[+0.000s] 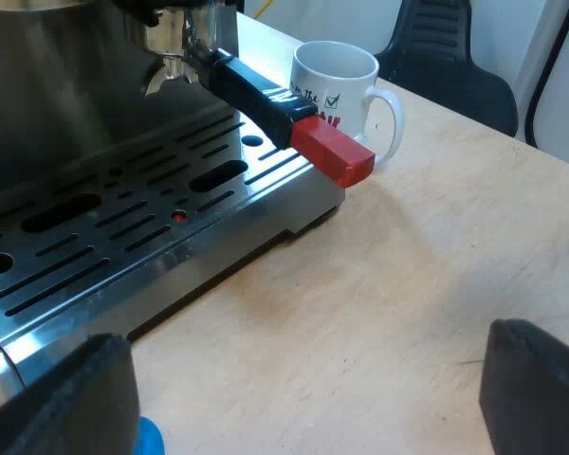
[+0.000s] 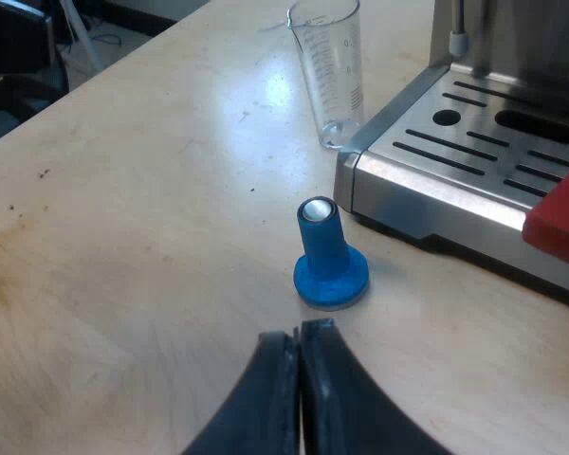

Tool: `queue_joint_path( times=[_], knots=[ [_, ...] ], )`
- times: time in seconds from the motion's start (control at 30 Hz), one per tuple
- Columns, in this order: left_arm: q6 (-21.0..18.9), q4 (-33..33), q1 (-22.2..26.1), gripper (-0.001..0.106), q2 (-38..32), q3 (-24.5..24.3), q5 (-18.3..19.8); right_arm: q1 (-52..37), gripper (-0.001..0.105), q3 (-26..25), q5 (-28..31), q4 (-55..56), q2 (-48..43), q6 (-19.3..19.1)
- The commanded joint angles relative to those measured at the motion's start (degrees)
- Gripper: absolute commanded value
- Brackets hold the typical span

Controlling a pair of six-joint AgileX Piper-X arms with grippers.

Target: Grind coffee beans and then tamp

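Nearby, mug (image 1: pixel 337 90) beside holder handle (image 1: pixel 258 92); measuring glass (image 2: pixel 329 71), tamper (image 2: pixel 328 258) beside machine (image 2: pixel 455 166) corner.

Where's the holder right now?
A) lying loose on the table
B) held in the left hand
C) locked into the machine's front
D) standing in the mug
C: the holder sits up under the front of the espresso machine, its red-ended handle jutting out near the mug. The left hand is open and apart from it.

Mug (image 1: pixel 346 95) print half hidden behind holder handle (image 1: pixel 253 90) — red end (image 2: pixel 559 223) cut off by edge.
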Motion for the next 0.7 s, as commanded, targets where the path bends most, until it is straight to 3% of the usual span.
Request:
queue_joint_path(
  times=[0.03, 0.13, 0.27, 0.5, 0.7],
  knots=[
    [-0.14, -0.83, -0.23, 0.078, 0.26, -0.06, 0.79, 0.07, 0.0, -0.24, 0.28, -0.33, -0.06, -0.31],
    [-0.14, -0.83, -0.23, 0.078, 0.26, -0.06, 0.79, 0.07, 0.0, -0.24, 0.68, -0.32, -0.06, 0.34],
    [-0.14, -0.83, -0.23, 0.078, 0.26, -0.06, 0.79, 0.07, 0.0, -0.24, 8.68, -0.32, 0.46, 6.08],
    [-0.14, -0.83, -0.23, 0.078, 0.26, -0.06, 0.79, 0.78, 0.0, -0.24, 10.45, -1.86, 4.72, 8.25],
    [-0.14, -0.83, -0.23, 0.078, 0.26, -0.06, 0.79, 4.16, 0.0, -0.24, 21.84, -8.71, 10.2, 8.62]
  ],
)
